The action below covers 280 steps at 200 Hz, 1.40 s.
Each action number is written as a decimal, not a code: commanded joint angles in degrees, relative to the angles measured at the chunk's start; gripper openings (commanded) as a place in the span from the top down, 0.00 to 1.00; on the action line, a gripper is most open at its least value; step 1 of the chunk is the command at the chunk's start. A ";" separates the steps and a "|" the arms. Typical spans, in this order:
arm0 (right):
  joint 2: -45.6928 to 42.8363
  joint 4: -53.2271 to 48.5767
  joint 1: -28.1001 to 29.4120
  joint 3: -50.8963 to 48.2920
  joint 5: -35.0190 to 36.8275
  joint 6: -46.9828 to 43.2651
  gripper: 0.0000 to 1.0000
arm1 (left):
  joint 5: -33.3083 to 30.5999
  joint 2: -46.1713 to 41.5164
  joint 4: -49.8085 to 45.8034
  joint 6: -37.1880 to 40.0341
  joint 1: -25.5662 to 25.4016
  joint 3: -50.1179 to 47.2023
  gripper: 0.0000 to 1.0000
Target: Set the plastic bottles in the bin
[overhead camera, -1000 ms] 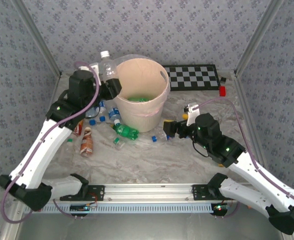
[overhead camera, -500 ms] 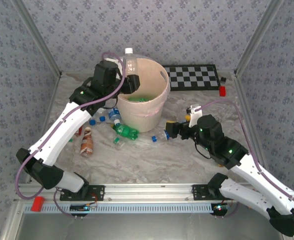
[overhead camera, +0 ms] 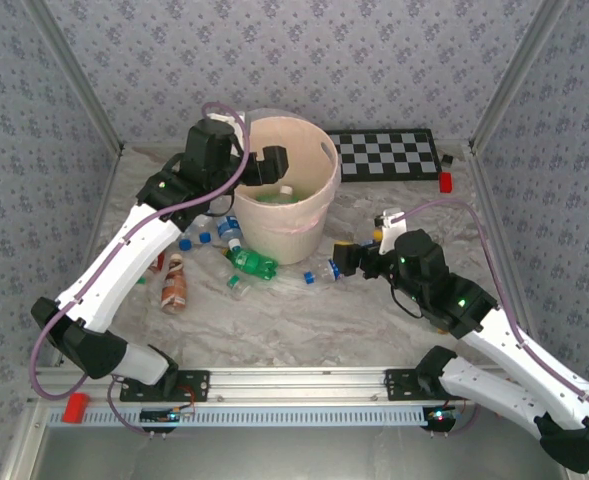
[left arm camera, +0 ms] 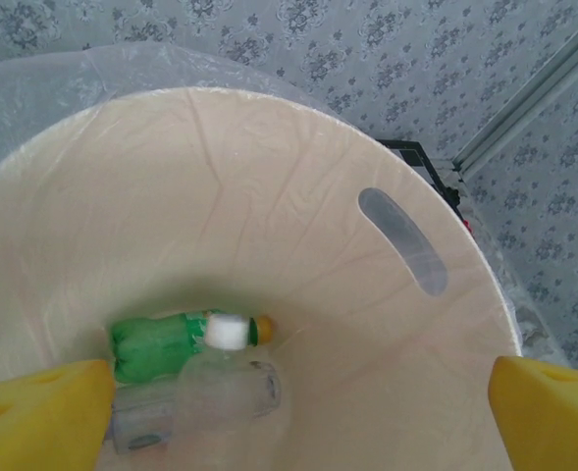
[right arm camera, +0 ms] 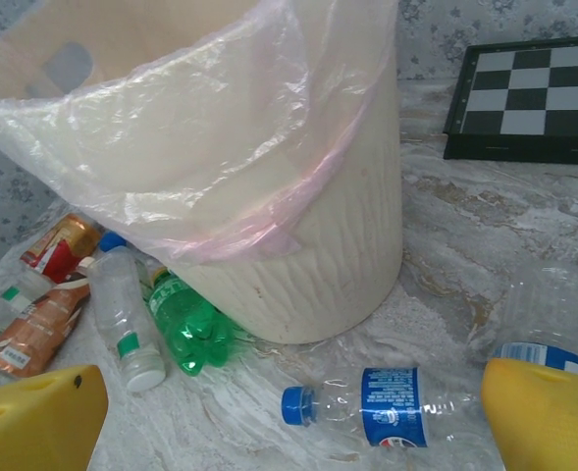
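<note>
Right gripper point(right arm camera: 289, 417): well above the table, yellow fingers spread wide, nothing held. A blue-labelled clear bottle point(right arm camera: 392, 407) lies on its side between the fingertips, blue cap pointing left.

Past it, at the bin's foot: a green bottle point(right arm camera: 185, 324) and a white-capped clear bottle point(right arm camera: 122, 314) side by side, with an orange-brown bottle point(right arm camera: 38, 329) further left.

Bin point(right arm camera: 338, 245): upright, clear liner point(right arm camera: 230, 147) draped over the rim.

Left gripper point(left arm camera: 296, 407): above the bin's mouth, fingers fully apart, empty. Below it in the bin are a second green bottle point(left arm camera: 151, 345) and a clear bottle point(left arm camera: 225, 388) overlapping it.

Checkerboard point(overhead camera: 389, 153): behind the bin, to the right.
</note>
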 commanded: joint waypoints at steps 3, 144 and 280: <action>-0.31 -3.13 0.19 0.13 3.24 2.06 0.00 | 0.00 -2.86 0.27 0.55 -0.24 0.52 0.00; 3.46 -23.58 -27.66 -2.47 15.21 11.81 0.00 | -0.94 -19.01 -0.60 4.29 -0.42 -12.66 0.00; 26.79 -18.24 -53.94 -2.66 -3.42 7.71 0.00 | -5.35 -36.19 1.09 7.01 -0.28 -28.99 0.00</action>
